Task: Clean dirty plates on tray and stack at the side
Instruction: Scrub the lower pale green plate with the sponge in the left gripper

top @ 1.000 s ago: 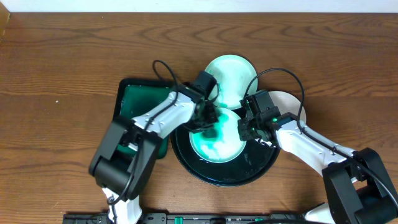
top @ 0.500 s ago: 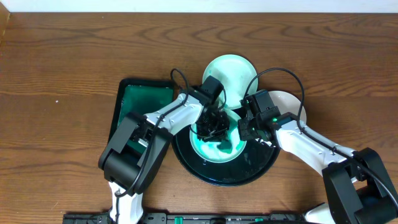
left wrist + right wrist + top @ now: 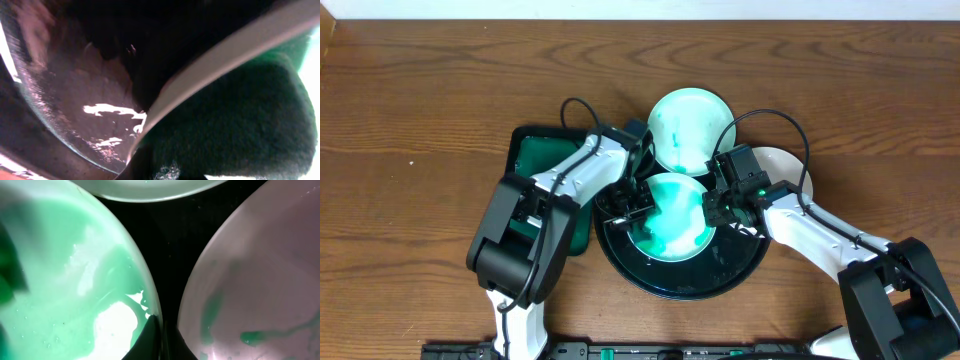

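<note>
Wooden table point(image 3: 420, 100), black tray point(image 3: 735, 272): we are scrubbing the middle plate point(image 3: 680, 228), left gripper point(image 3: 628, 205) jaws pinching sponge point(image 3: 240, 115), right gripper point(image 3: 718, 208) jaws pinching its rim; aiming for flat, light strokes

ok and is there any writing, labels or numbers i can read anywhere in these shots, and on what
None can be read in any view.
No print shows on the smeared plate, the plate behind it, the plate to its right, the round black tray, the rectangular green tray or the dark green sponge.
The dark bar at the overhead view's bottom edge is too small to tell.
</note>
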{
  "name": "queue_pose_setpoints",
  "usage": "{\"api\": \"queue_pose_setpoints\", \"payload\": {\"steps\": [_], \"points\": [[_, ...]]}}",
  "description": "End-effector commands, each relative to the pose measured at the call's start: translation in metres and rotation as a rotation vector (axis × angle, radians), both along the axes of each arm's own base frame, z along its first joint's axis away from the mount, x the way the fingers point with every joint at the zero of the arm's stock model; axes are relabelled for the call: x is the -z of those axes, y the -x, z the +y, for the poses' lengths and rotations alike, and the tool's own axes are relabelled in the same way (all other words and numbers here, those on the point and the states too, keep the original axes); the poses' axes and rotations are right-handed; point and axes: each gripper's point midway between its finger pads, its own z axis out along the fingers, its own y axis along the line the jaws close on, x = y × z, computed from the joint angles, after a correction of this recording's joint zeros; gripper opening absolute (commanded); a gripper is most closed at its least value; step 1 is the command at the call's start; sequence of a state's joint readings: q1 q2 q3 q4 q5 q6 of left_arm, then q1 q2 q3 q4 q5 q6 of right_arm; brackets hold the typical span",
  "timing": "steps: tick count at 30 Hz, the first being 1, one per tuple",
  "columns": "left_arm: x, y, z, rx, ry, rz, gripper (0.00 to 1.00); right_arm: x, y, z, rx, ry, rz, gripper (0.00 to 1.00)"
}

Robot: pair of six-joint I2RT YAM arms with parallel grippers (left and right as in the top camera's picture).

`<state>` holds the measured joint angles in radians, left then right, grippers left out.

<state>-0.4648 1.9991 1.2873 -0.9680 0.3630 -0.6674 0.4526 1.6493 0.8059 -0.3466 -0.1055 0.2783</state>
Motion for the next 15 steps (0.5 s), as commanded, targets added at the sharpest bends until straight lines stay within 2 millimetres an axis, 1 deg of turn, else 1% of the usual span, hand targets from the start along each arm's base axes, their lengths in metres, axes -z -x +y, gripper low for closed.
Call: {"api": "queue_pose_setpoints", "payload": {"steps": [1,4,6,7,9,10,11,13,15], "points": [[0.022,-0.019,0.054,0.038,-0.25,-0.077,0.07,0.007,-0.003,-0.014,0.037,0.058,0.002,0.01],[0.026,-0.031,0.036,0.055,-0.187,-0.138,0.08,0.007,-0.003,-0.014,0.038,0.058,0.002,0.01],[0.027,-0.038,0.02,0.075,-0.125,-0.173,0.07,0.007,-0.003,-0.014,0.038,0.058,0.002,0.01],[0.027,-0.042,0.003,0.083,-0.059,-0.198,0.07,0.007,-0.003,-0.014,0.038,0.058,0.002,0.01],[0.026,-0.045,-0.019,0.104,0.027,-0.223,0.07,0.007,-0.003,-0.014,0.038,0.057,0.002,0.01],[0.025,-0.043,-0.041,0.124,0.107,-0.232,0.07,0.007,-0.003,-0.014,0.038,0.058,0.002,0.01],[0.024,-0.04,-0.052,0.138,0.148,-0.228,0.07,0.007,-0.003,-0.014,0.038,0.058,0.002,0.01],[0.023,-0.031,-0.072,0.163,0.215,-0.212,0.08,0.007,-0.003,-0.014,0.037,0.058,0.002,0.01],[0.023,-0.021,-0.086,0.189,0.258,-0.192,0.08,0.007,-0.003,-0.014,0.037,0.058,0.002,0.01]]}}
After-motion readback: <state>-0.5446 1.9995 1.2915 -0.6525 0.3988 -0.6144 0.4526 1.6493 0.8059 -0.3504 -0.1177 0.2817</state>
